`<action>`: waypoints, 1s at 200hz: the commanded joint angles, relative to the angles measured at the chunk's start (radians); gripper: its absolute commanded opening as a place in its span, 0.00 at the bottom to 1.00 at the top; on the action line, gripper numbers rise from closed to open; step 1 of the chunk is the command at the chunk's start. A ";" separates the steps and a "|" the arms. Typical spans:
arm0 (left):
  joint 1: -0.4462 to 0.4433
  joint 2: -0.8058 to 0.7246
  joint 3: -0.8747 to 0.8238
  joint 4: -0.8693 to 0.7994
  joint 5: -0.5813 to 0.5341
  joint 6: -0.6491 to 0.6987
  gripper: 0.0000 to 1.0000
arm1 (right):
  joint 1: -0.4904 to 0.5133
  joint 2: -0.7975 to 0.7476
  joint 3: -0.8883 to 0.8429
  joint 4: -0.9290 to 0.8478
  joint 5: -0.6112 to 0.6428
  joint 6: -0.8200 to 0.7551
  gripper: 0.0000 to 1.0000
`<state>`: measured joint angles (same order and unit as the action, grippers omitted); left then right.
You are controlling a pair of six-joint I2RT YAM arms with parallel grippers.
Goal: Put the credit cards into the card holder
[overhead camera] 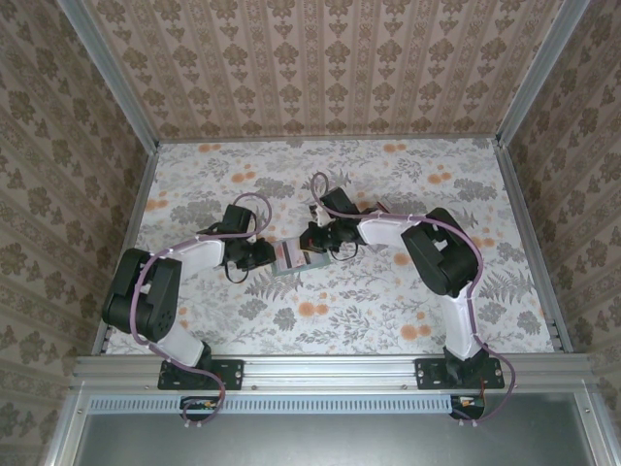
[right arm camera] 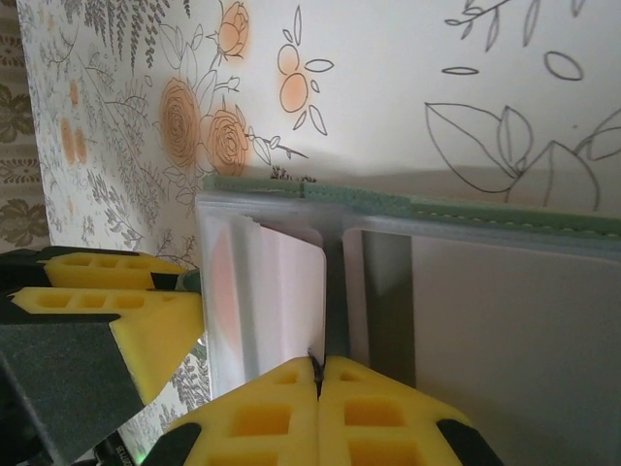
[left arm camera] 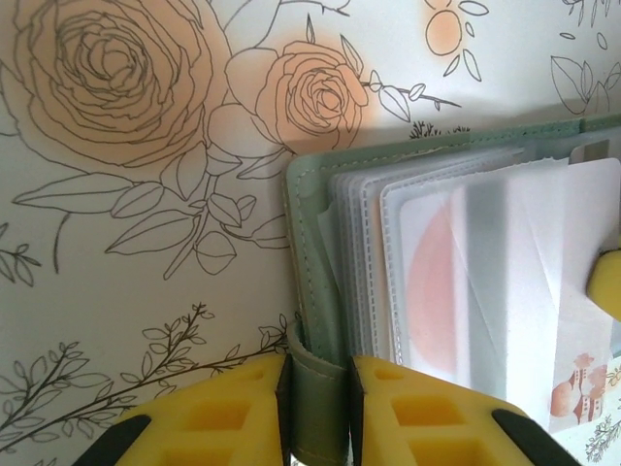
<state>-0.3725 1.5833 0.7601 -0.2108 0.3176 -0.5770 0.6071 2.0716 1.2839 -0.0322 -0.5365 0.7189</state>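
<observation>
Two grippers meet over the card holder [overhead camera: 288, 260], which lies open about mid-table, slightly toward the left edge of the floral table [overhead camera: 388, 320]. The left gripper [overhead camera: 262, 254] comes at it from the left edge's side, and the right gripper [overhead camera: 315, 240] from the right.

In the left wrist view, the left gripper [left arm camera: 315, 393] has its yellow foam pads [left arm camera: 233, 408] clamped on a sage-green flap of the card holder [left arm camera: 312, 243], one pad touching each face. Beyond the green cover stands a stack of clear sleeves [left arm camera: 369, 252]. A pale printed insert [left arm camera: 437, 282] with a reddish-orange round patch shows through the front one. A yellow pad [left arm camera: 605, 282] of the other arm touches the right rim of that leaf.

In the right wrist view, the right gripper [right arm camera: 318, 374] has its pads pressed tight together against the right rim of the front leaf. Whether a thin leaf is caught between them I cannot tell. The holder's green edge [right arm camera: 466, 214] runs across above, with the table [right arm camera: 437, 78] behind. The left gripper [right arm camera: 116, 291] sits at the left.
</observation>
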 commanded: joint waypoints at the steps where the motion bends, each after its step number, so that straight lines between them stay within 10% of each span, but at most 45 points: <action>1: -0.014 0.024 -0.002 0.016 0.031 -0.017 0.23 | 0.024 0.013 0.013 -0.014 0.075 0.022 0.03; 200: -0.016 -0.028 -0.028 0.011 0.008 -0.021 0.22 | 0.014 -0.212 0.008 -0.260 0.295 -0.144 0.36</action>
<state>-0.3813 1.5921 0.7509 -0.1860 0.3176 -0.5838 0.6529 1.9476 1.3186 -0.2138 -0.3141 0.6308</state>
